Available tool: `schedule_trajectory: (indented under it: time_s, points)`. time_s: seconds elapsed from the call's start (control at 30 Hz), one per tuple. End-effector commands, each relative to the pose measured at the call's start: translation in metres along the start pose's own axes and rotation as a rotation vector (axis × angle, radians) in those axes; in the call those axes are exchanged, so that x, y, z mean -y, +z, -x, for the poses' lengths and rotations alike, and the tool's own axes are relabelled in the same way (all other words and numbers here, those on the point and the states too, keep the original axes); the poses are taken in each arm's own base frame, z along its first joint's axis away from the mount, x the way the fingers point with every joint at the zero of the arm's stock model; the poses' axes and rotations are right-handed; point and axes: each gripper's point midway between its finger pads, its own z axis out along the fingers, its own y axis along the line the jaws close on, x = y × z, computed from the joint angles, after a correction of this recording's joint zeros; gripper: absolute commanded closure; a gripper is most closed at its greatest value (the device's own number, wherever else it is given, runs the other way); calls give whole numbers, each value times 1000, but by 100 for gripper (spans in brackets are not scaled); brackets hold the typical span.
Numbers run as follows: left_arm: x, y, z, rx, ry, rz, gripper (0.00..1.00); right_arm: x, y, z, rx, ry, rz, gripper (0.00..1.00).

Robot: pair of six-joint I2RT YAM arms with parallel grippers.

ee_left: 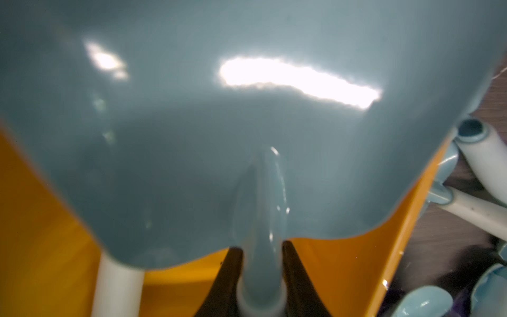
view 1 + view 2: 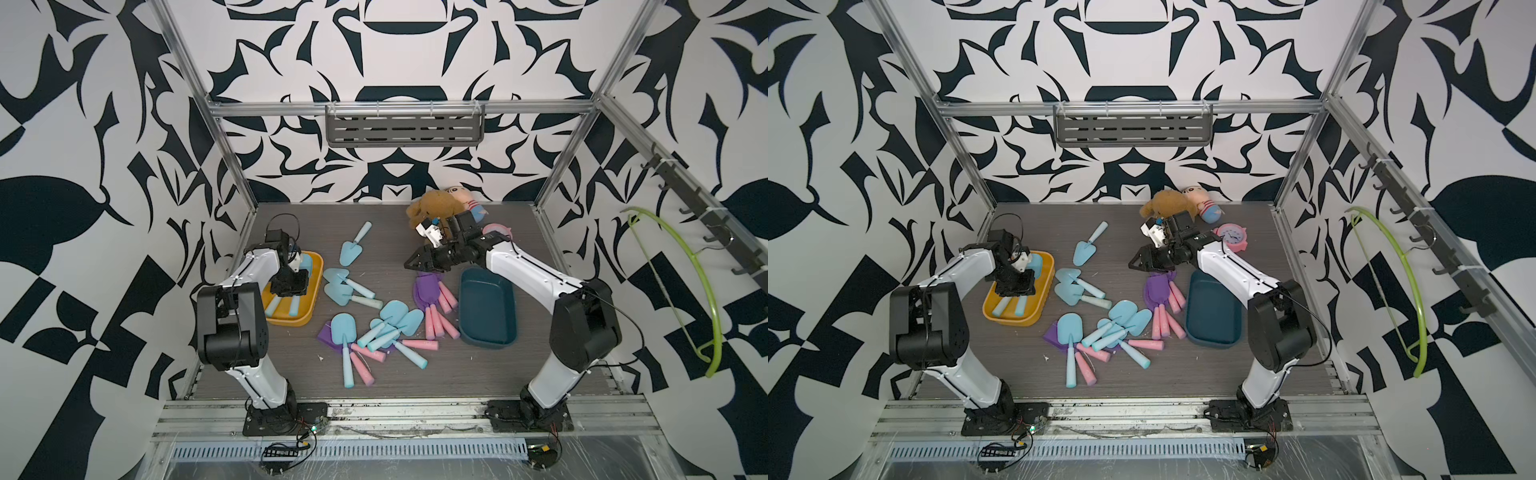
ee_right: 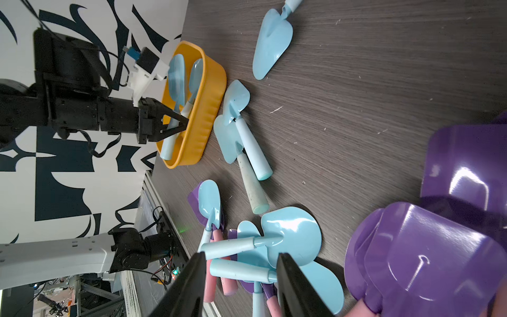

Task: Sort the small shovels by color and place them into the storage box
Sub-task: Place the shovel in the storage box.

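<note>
Shovels [image 2: 348,252] lie all over the table [image 2: 415,374]. On the left, my left gripper [image 1: 261,247] is squeezed tight on the neck of a blue shovel [image 1: 247,123], low in the yellow box [image 2: 291,320]. In the middle sits a mixed pile [image 2: 374,332]. Further right, the purple shovels [image 2: 427,292] lie bunched just below my right gripper [image 2: 409,262], whose jaws stand apart with nothing between them. Their pink handles [image 2: 436,322] point back toward me. My right arm is nearer, and the dark blue box [image 2: 486,303] sits just beside them.
</note>
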Motion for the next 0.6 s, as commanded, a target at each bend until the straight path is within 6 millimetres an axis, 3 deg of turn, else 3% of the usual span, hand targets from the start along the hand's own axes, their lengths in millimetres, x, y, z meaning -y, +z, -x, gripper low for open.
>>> schedule_trajectory:
  time_s: [0.0, 0.33, 0.57]
  points:
    - [7, 1, 11, 3, -14, -41, 84, -5, -6, 5, 29, -34, 14, 53]
    - [3, 28, 9, -76, 4, -17, 72, 1, -6, 6, 31, -27, 7, 53]
    - [-1, 35, 9, -93, 20, 15, 63, 6, -5, 5, 29, -21, 3, 53]
